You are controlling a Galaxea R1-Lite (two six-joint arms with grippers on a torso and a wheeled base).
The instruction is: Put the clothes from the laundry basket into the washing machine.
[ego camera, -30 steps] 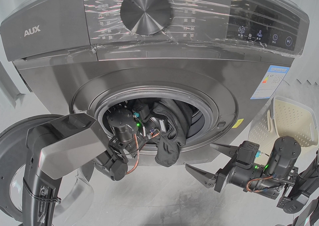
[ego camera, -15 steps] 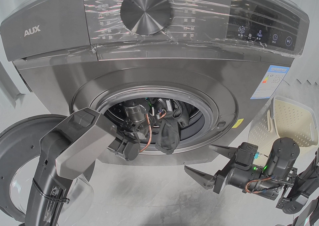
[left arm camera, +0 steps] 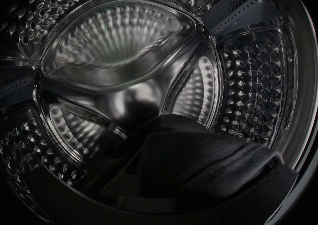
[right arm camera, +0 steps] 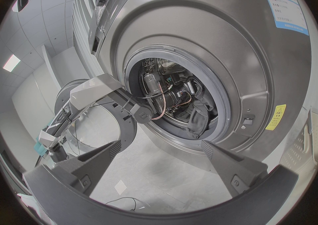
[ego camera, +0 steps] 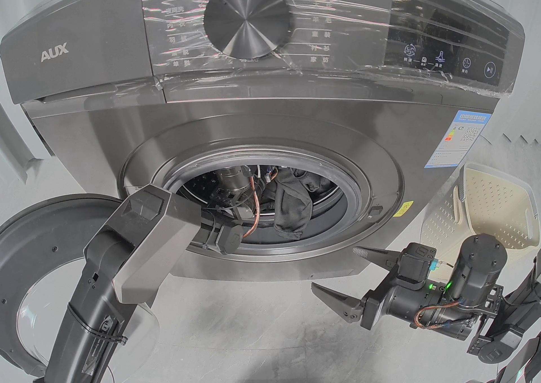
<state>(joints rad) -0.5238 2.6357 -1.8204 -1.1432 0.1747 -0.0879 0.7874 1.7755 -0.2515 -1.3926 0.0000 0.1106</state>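
Observation:
A dark garment [ego camera: 293,205] hangs just inside the round opening [ego camera: 360,176] of the grey washing machine. My left gripper [ego camera: 269,187] reaches through the opening and is opening at the garment's top. In the left wrist view the steel drum [left arm camera: 112,37] lies ahead, with the dark garment [left arm camera: 188,162] bunched low in front. From the right wrist view, the garment [right arm camera: 198,118] droops toward the door seal. My right gripper [ego camera: 333,270] hovers open and empty, low in front of the machine. The cream laundry basket [ego camera: 499,204] stands to the machine's right.
The machine's door [ego camera: 34,254] is swung open at the left, beside my left arm. Grey floor [ego camera: 265,328] lies in front of the machine. A yellow sticker [ego camera: 403,208] and the door latch [ego camera: 373,211] sit right of the opening.
My left arm has pushed deeper into the drum, carrying the garment with it. The cloth, which hung over the lower rim, is now inside the opening. The right gripper barely moved.

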